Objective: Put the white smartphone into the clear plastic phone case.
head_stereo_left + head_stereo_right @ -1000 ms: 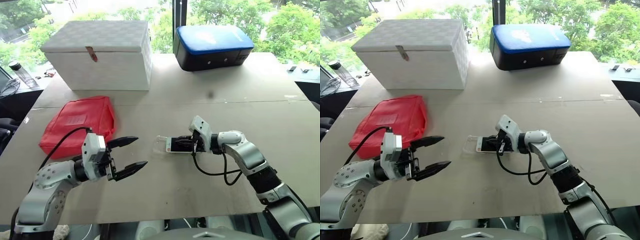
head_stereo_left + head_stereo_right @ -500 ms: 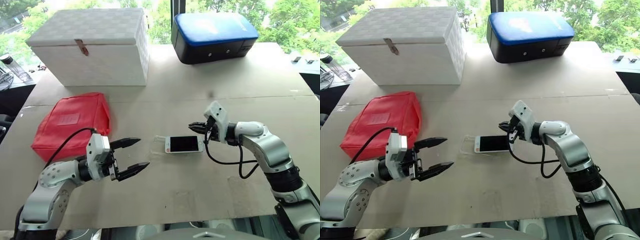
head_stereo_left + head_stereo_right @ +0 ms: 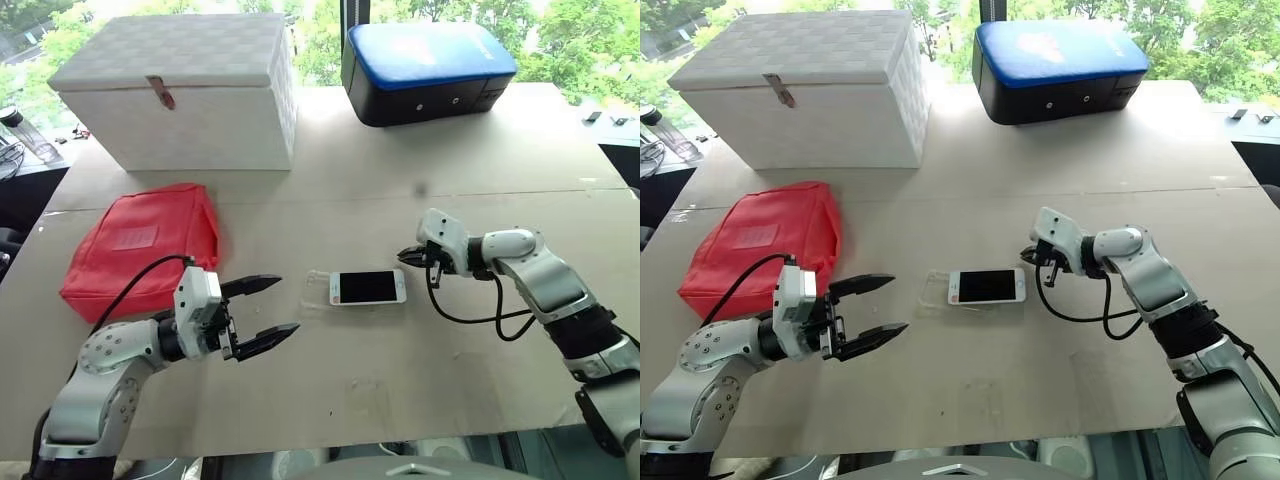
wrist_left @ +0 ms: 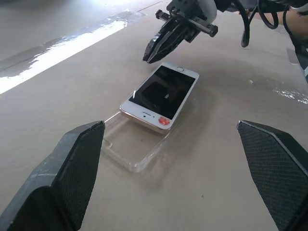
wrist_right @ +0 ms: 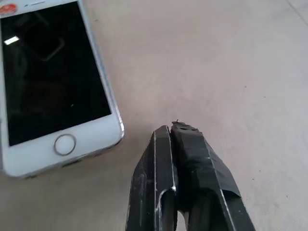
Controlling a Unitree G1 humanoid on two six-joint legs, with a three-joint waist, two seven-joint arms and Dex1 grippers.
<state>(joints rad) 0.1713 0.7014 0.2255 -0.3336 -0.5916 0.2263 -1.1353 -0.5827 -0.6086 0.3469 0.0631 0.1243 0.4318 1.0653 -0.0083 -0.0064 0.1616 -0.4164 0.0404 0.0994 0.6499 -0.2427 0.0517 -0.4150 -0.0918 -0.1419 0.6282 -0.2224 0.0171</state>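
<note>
The white smartphone (image 3: 368,287) lies screen-up at the table's middle, on top of the clear plastic phone case (image 4: 129,147), whose left end sticks out bare beyond the phone. My right gripper (image 3: 404,256) is shut and empty, its tips just off the phone's home-button end, not touching it. In the right wrist view the shut fingers (image 5: 185,187) sit beside the phone (image 5: 53,91). My left gripper (image 3: 268,309) hangs open to the left of the case, apart from it, with nothing between its fingers.
A red pouch (image 3: 145,245) lies at the left. A white box (image 3: 180,90) and a blue-lidded black case (image 3: 428,72) stand at the back. Bare table (image 3: 420,370) stretches in front of and right of the phone.
My right gripper has let go of the phone's right end and drawn back to the right, staying shut. The phone rests on top of the case. The left gripper has held still.
</note>
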